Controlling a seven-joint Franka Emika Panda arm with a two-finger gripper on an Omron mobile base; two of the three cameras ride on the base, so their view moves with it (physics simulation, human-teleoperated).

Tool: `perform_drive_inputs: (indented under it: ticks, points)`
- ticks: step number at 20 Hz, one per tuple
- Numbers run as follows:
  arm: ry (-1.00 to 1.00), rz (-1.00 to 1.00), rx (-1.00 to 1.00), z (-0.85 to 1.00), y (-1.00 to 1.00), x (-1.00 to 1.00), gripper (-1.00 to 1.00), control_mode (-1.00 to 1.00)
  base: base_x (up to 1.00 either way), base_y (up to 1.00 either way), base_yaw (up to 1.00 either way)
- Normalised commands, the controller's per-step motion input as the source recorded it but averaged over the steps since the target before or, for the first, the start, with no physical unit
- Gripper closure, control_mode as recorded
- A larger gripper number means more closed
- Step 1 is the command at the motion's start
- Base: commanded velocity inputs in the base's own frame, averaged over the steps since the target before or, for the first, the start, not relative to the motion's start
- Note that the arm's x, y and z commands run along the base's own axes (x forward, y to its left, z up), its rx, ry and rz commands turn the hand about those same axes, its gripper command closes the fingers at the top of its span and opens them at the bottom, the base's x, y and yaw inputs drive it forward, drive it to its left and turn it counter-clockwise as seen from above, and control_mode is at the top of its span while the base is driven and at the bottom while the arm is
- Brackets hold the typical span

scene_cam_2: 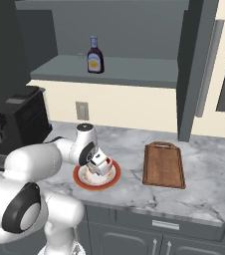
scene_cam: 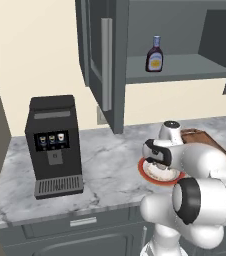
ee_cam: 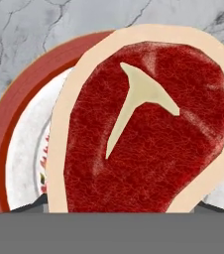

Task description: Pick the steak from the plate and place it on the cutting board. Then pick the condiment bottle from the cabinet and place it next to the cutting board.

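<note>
The arm is bent low over the plate (scene_cam_2: 82,180), its claw (scene_cam_2: 98,169) down right above the plate's cream middle, so the first step, taking the steak, is the one in hand. Seen along the claw, the steak (ee_cam: 148,129) looms very close, red with a pale fat rim, lying on the plate with the red-orange rim curving behind it. Whether the claw is spread or pinching the meat I cannot tell; its tips are hidden under the steak's edge. My guess is that the next move calls for a firm hold on the meat, a lift clear of the plate, and a carry across to the cutting board (scene_cam_2: 163,164), which lies bare just beside the plate on the marbled grey surface (scene_cam_2: 209,169). The condiment bottle (scene_cam_2: 95,56) stands upright on the shelf of the open cabinet (scene_cam: 105,65) above, untouched. A black coffee machine (scene_cam: 55,145) sits farther along the surface, against a cream wall, with grey drawers below.
</note>
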Motion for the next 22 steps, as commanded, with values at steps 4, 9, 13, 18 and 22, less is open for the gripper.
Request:
perform_drive_inputs:
  ticks: [4,9,13,18,22]
  points:
    - [0.00,0.00,0.00,0.28,-0.08,0.00,1.00,-1.00,0.00,0.00,0.00]
    - [0.00,0.00,0.00,0.23,-0.13,0.00,1.00,-1.00,0.00,0.00,0.00]
    - [0.00,0.00,0.00,0.20,-0.24,0.00,1.00,-1.00,0.00,0.00,0.00]
    - [0.00,-0.01,0.00,0.17,-0.26,0.00,1.00,-1.00,0.00,0.00,0.00]
    - [0.00,-0.02,0.00,0.10,-0.26,0.00,1.00,-1.00,0.00,0.00,0.00]
